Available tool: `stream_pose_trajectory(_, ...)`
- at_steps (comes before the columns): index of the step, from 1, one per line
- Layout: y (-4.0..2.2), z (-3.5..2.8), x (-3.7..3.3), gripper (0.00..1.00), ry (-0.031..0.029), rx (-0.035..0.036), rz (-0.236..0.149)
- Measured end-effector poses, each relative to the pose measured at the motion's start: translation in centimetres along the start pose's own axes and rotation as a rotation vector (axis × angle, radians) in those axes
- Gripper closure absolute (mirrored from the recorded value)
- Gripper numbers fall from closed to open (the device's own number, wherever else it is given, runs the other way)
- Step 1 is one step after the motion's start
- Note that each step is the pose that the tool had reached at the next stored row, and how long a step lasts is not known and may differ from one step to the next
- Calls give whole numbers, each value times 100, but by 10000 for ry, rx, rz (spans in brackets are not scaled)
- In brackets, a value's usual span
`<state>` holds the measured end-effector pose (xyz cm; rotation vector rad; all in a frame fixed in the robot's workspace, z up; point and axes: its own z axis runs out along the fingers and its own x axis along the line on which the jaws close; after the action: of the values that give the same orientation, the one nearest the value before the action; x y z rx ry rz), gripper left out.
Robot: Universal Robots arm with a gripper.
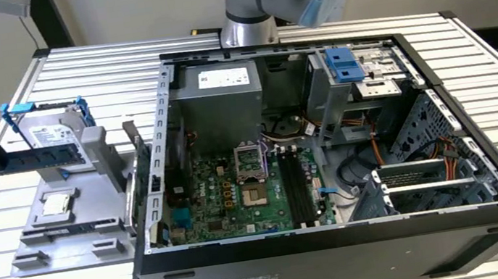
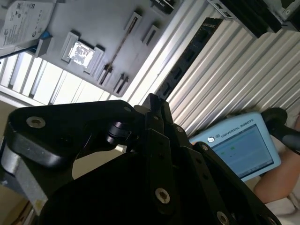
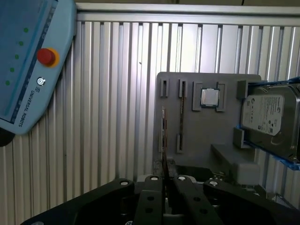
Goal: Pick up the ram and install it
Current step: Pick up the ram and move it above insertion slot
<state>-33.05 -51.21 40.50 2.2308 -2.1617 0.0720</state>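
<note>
The gripper (image 3: 164, 179) has its jaws pinched on the ram (image 1: 32, 157), which hangs level just beside the white-labelled hard drive (image 1: 51, 131), above the gray holder (image 1: 94, 220), outside the open computer case (image 1: 340, 233)

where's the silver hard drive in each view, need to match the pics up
Exterior view: the hard drive sits in its blue frame at the far end of the gray tray, to the exterior view's left of the computer case.
Second wrist view: the hard drive is at the tray's edge.
First wrist view: the hard drive is at the tray's edge.
Shared landmark: the processor chip on the tray, near the drive.
</note>
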Motion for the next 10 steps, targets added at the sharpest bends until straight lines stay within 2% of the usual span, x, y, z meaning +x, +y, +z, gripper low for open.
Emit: stream_pose_trajectory(10,-167,2,5,100,0,1,0)
